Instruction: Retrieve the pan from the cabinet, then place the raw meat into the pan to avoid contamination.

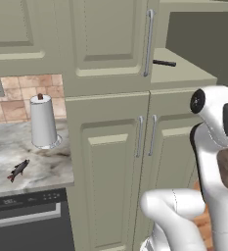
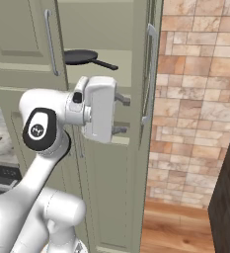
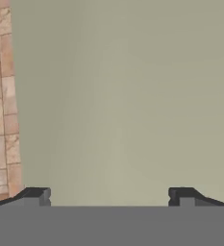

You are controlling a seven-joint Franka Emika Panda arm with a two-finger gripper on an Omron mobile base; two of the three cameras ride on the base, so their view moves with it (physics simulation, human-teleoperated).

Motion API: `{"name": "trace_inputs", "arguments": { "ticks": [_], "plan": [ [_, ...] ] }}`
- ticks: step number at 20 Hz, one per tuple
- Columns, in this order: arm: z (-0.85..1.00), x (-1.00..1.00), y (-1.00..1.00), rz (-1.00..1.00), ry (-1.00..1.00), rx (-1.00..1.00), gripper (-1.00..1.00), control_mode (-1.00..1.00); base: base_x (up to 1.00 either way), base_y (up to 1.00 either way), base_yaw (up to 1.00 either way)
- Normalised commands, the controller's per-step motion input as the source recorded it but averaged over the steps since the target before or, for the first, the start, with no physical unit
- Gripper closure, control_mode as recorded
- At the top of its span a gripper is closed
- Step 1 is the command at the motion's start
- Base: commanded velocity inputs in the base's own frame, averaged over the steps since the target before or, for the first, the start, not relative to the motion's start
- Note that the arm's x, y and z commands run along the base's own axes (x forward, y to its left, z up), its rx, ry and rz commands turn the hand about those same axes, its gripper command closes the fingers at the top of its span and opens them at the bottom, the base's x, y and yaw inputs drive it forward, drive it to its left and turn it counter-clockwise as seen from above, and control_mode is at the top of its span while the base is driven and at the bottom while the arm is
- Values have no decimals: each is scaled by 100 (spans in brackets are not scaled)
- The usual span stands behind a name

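Observation:
The pan point(image 2: 81, 57) sits on a shelf inside the tall green cabinet point(image 2: 18, 39), whose upper right door point(image 2: 142, 44) stands swung open. The pan's thin black handle point(image 1: 164, 62) points right along the shelf. My gripper point(image 2: 122, 114) hangs below the shelf level, right of the pan, open and empty, facing the flat green inner side of the open door point(image 3: 132, 96). Its fingertips point(image 3: 36, 194) stand far apart. The raw meat point(image 1: 18, 169), a small dark fish, lies on the marble counter point(image 1: 47, 166) at the left.
A paper-towel roll point(image 1: 43, 122) stands on the counter behind the fish. A dishwasher point(image 1: 27, 220) sits under the counter. The cabinet's lower doors point(image 1: 110, 162) are shut. A brick wall point(image 2: 200, 99) and wood floor point(image 2: 175, 227) lie to the right.

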Motion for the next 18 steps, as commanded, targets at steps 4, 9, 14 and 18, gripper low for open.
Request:
{"name": "trace_inputs", "arguments": {
  "ticks": [4, 9, 14, 18],
  "plan": [
    [0, -17, 44, 3, 0, 0, -100, -100, 0, 0, 0],
    [0, -12, 49, 1, 0, -2, -100, -100, 0, 0, 0],
    [1, -13, 52, 1, -1, -2, -100, -100, 0, 0, 0],
    [19, -14, 42, 0, -1, 0, -100, -100, 0, 0, 0]
  ]
}}
